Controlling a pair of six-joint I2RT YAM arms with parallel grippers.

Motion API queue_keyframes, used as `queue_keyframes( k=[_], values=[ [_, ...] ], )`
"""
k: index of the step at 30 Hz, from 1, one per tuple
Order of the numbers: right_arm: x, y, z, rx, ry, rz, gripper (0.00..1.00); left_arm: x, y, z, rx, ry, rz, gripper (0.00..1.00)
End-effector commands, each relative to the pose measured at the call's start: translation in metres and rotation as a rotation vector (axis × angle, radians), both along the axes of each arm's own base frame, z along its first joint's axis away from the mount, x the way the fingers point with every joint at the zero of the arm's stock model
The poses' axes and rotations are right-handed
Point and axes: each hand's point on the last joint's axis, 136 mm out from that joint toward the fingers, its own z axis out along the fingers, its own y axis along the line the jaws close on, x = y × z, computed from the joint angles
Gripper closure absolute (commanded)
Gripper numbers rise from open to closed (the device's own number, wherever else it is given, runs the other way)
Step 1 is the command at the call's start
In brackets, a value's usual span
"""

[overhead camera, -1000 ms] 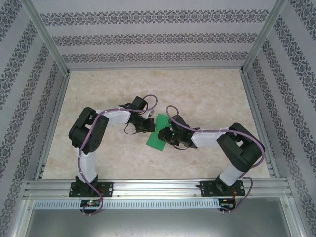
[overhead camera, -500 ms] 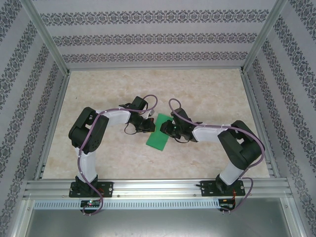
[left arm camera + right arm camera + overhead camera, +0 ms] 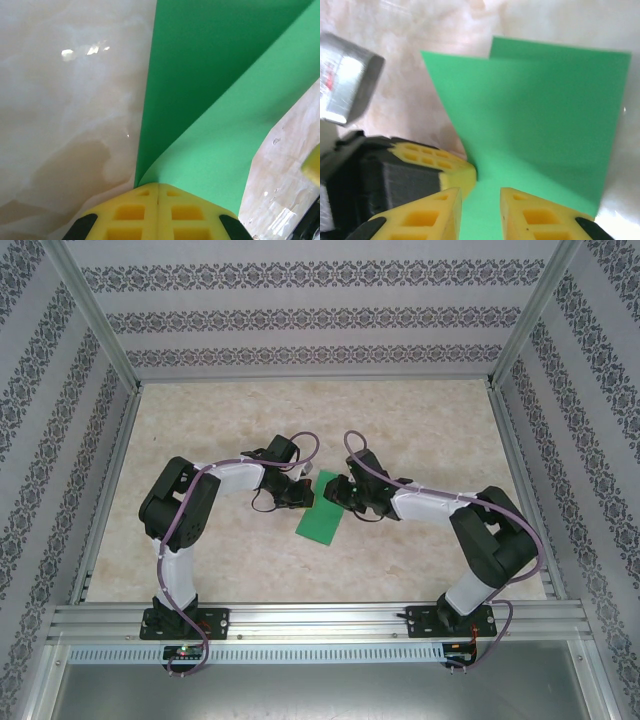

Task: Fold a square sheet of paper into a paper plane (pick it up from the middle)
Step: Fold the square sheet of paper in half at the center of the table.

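The square sheet of paper (image 3: pixel 320 518) is bright green and lies doubled over on the marbled table, its two layers slightly offset at one end. My left gripper (image 3: pixel 306 494) is shut on its left edge; in the left wrist view the yellow pads (image 3: pixel 158 186) meet on the paper (image 3: pixel 215 90), whose layers spread apart from the pinch. My right gripper (image 3: pixel 337 492) hovers low over the far end of the sheet, jaws a little apart. In the right wrist view its tips (image 3: pixel 480 196) frame flat green paper (image 3: pixel 545 110), close beside the left gripper's yellow finger (image 3: pixel 457 167).
The marbled tabletop (image 3: pixel 420 430) is bounded by aluminium rails and patterned walls. The two wrists stand very close together over the sheet. Open table lies beyond the paper and to both sides.
My right gripper has moved from the middle of the sheet toward its far end, rising as it went. The left arm and the paper have stayed put.
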Motion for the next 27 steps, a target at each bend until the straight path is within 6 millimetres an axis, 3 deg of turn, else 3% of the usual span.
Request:
queue_keyframes(
  k=[1, 8, 10, 18, 27],
  values=[
    [0.004, -0.008, -0.012, -0.041, 0.012, 0.010, 0.73, -0.016, 0.017, -0.018, 0.110, 0.042, -0.014, 1.00],
    [-0.007, -0.019, -0.057, -0.077, 0.118, 0.000, 0.74, -0.018, 0.020, -0.020, 0.120, 0.046, -0.011, 1.00],
    [-0.007, -0.019, -0.054, -0.064, 0.120, -0.007, 0.74, -0.019, 0.020, -0.022, 0.123, 0.049, -0.014, 1.00],
    [0.025, -0.024, 0.010, -0.033, -0.001, -0.025, 0.71, -0.019, 0.021, -0.022, 0.126, 0.051, -0.014, 1.00],
    [0.030, -0.025, -0.028, -0.007, 0.086, -0.006, 0.71, -0.019, 0.021, -0.022, 0.129, 0.051, -0.018, 1.00]
  ],
)
